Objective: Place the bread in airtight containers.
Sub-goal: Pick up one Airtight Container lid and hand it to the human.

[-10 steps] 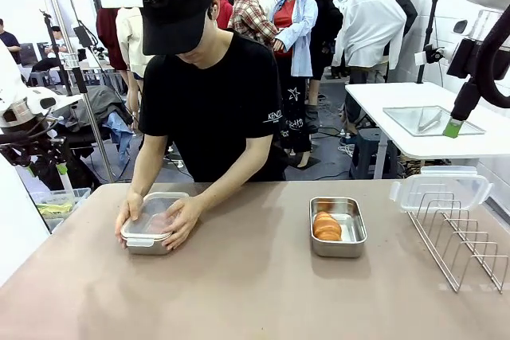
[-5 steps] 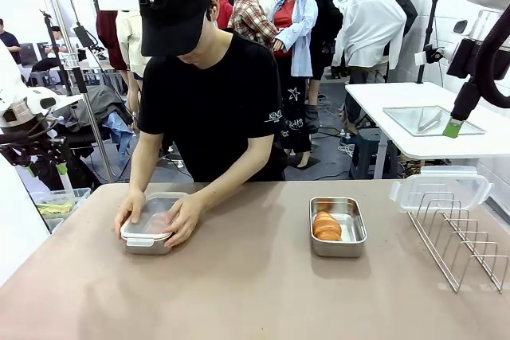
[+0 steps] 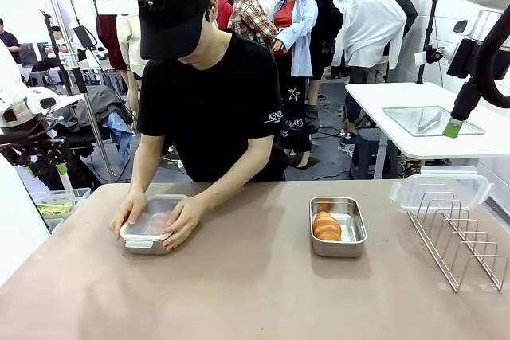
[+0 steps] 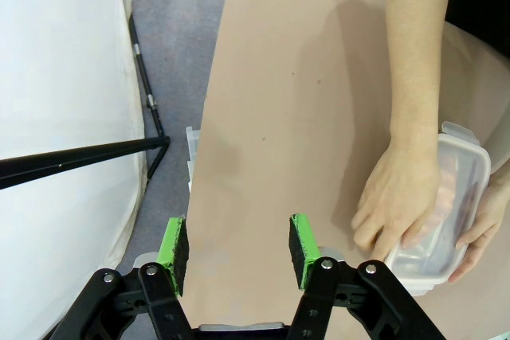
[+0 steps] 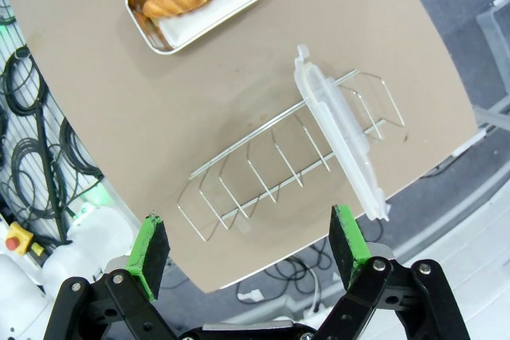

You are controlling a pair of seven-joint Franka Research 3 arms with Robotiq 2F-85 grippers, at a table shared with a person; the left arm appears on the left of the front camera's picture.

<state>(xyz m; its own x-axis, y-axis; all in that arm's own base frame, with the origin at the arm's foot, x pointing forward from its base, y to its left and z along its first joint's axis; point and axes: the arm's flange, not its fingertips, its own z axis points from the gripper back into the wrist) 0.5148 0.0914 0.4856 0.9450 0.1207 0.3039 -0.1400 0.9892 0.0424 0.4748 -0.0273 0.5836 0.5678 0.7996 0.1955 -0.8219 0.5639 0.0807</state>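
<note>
Hanging above the table (image 3: 255, 292), the left gripper (image 4: 237, 235) has its jaws partly apart with nothing between them. The right gripper (image 5: 249, 227) stands spread wide, also empty, over the wire rack (image 5: 263, 169). A clear lid (image 3: 441, 190) rests on that rack's far end. Right of the table's middle, an open steel container (image 3: 356, 236) holds the bread (image 3: 327, 226). Farther off on the left, a person's hands (image 3: 183, 219) press on the lidded container (image 3: 153, 232), whose contents are blurred through the plastic.
</note>
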